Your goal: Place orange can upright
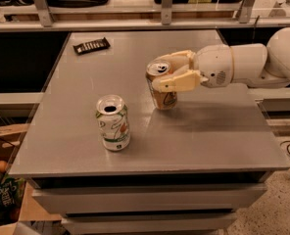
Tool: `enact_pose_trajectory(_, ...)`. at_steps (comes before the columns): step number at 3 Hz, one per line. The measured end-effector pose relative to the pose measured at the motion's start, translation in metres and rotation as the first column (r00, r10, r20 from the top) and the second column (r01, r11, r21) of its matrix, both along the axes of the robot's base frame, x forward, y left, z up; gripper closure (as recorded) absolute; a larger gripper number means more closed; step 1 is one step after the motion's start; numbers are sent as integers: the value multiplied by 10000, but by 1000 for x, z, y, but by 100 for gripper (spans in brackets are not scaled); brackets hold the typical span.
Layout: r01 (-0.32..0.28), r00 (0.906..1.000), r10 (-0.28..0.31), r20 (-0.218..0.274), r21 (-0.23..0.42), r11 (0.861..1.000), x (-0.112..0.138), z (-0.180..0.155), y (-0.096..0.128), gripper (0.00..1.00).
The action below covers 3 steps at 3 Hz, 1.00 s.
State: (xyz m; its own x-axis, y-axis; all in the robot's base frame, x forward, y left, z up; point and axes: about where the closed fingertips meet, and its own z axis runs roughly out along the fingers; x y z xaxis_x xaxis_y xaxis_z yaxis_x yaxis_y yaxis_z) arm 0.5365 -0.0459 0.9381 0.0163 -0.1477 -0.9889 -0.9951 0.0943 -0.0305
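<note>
The orange can (pixel 162 95) stands upright near the middle of the grey table (pixel 208 131), slightly tilted, its silver top with pull tab facing up. My gripper (pixel 167 72) reaches in from the right, with one cream finger (pixel 177 82) across the can's front and the other behind it, around its upper half. The can's base appears to touch the table top.
A white-and-green can (pixel 113 123) stands upright at the front left of the table. A dark flat packet (pixel 91 45) lies at the far left corner. A shelf rail runs behind the table. Boxes sit on the floor at the left.
</note>
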Motion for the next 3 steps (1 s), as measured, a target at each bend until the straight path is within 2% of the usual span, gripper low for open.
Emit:
enact_pose_trajectory(2,-96,9995,111,-302,508,9987,2,-2,-3,100)
enact_pose_trajectory(3,-76,9981,119,-601,709,9975,4,-4,-4,84)
